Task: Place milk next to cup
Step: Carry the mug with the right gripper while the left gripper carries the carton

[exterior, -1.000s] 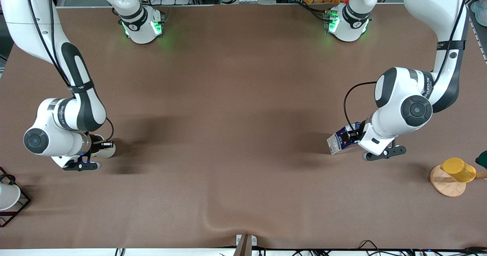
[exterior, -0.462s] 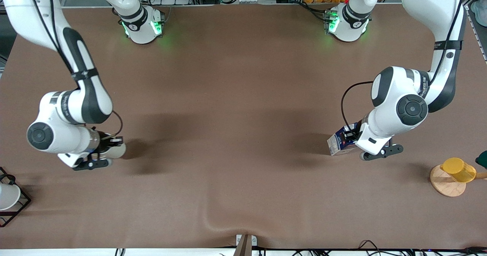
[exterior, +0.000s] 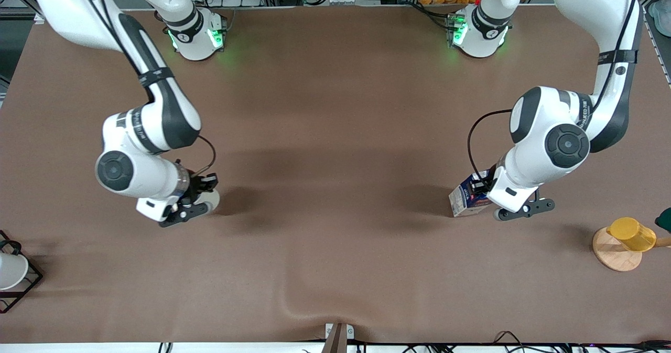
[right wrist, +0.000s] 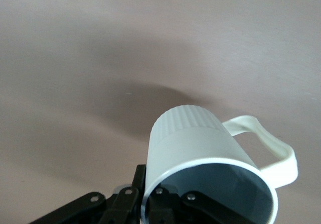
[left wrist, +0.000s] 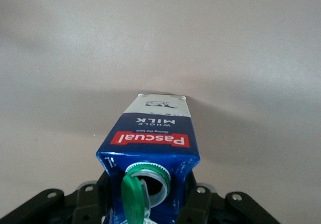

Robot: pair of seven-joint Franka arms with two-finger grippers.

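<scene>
My left gripper [exterior: 480, 189] is shut on the milk [exterior: 463, 200], a dark blue and white carton that leans at the left arm's end of the table. In the left wrist view the milk [left wrist: 150, 133] sits between the black fingers [left wrist: 193, 201] of the left gripper [left wrist: 149, 200], red label band showing, green cap [left wrist: 131, 200] flipped open. My right gripper [exterior: 202, 189] is shut on the rim of the beige cup [exterior: 212, 201], low over the table toward the right arm's end. In the right wrist view the right gripper [right wrist: 153, 189] holds the cup [right wrist: 193, 141], which shows a ribbed wall, grey-blue inside and handle.
A yellow cup [exterior: 631, 233] hangs on a wooden cup stand with a round base at the left arm's end. A white cup in a black wire frame [exterior: 10, 271] stands at the right arm's end. The table cover has a wrinkle [exterior: 293, 306] near the front edge.
My right arm has carried the cup toward the middle of the table. My left arm and the milk have hardly moved.
</scene>
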